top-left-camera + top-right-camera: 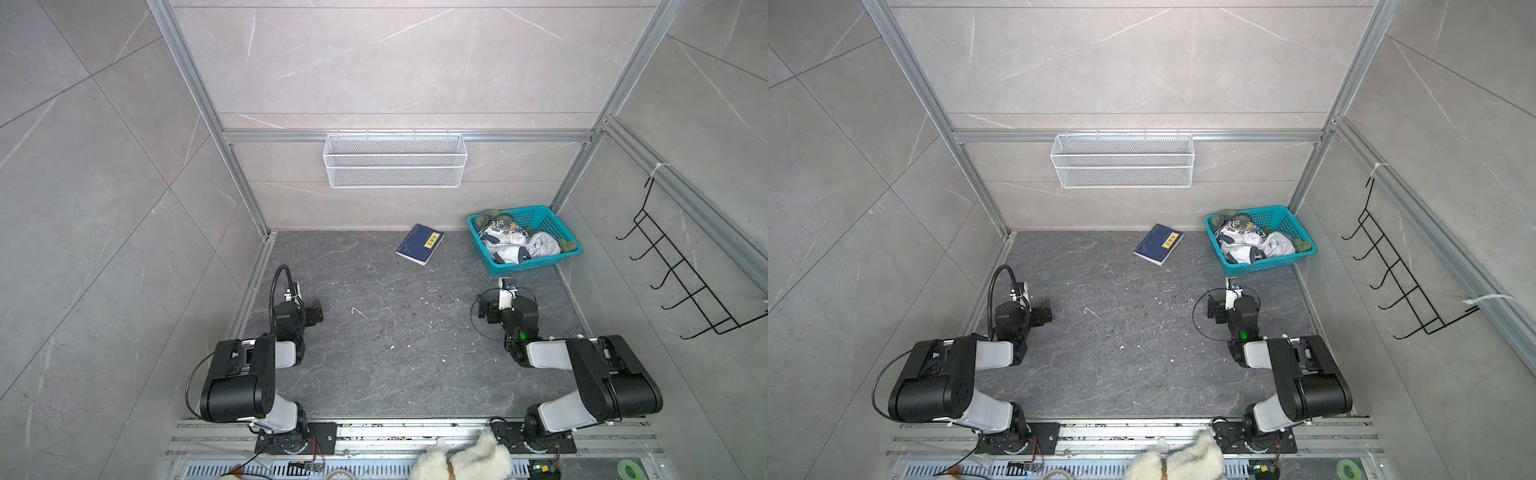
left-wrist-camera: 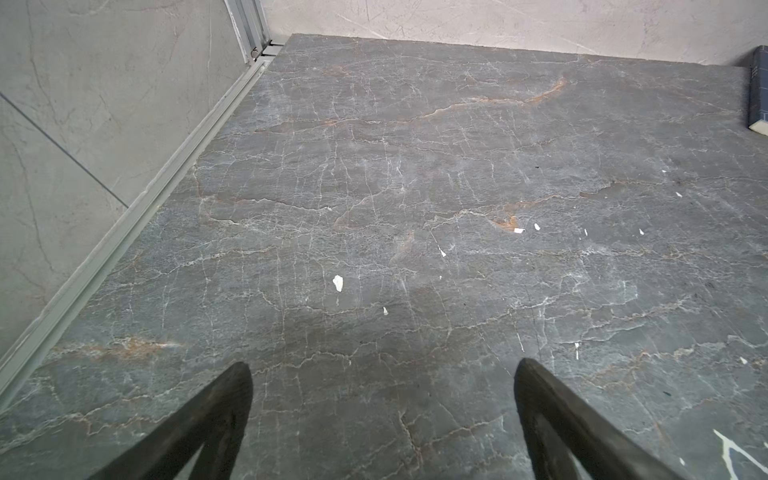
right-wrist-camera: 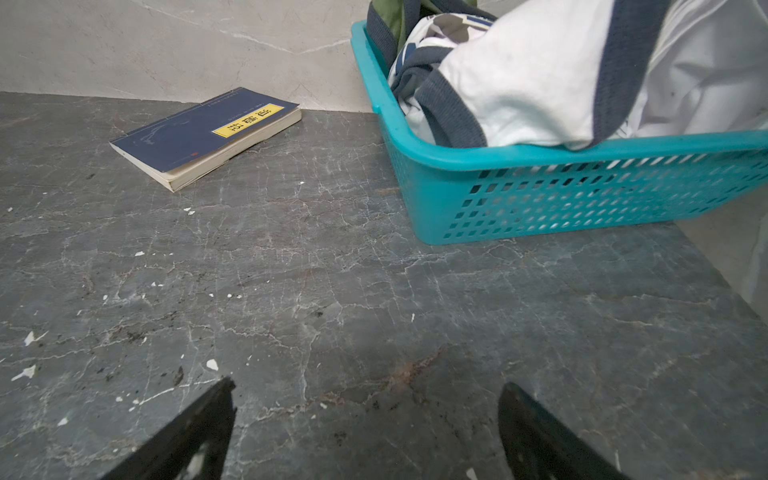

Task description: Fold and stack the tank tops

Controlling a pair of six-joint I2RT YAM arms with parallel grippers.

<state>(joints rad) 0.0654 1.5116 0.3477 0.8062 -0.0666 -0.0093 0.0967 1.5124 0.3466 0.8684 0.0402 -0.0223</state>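
Inside the perforated teal plastic basket (image 1: pixel 536 264) at the far right corner of the marbled worktop (image 1: pixel 374 357), the white tank top (image 1: pixel 538 246) lies crumpled over the olive tank top (image 1: pixel 491 217). Left gripper (image 2: pixel 382 370) and right gripper (image 3: pixel 365 386) stand wide, empty.

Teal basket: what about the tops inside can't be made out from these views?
olive green tank top: mostly buried under the white tank top in both top views; only edges show.
white tank top: crumpled, print only partly showing; right wrist view crops it at the frame edge.
basket floor: covered by cloth in every view.
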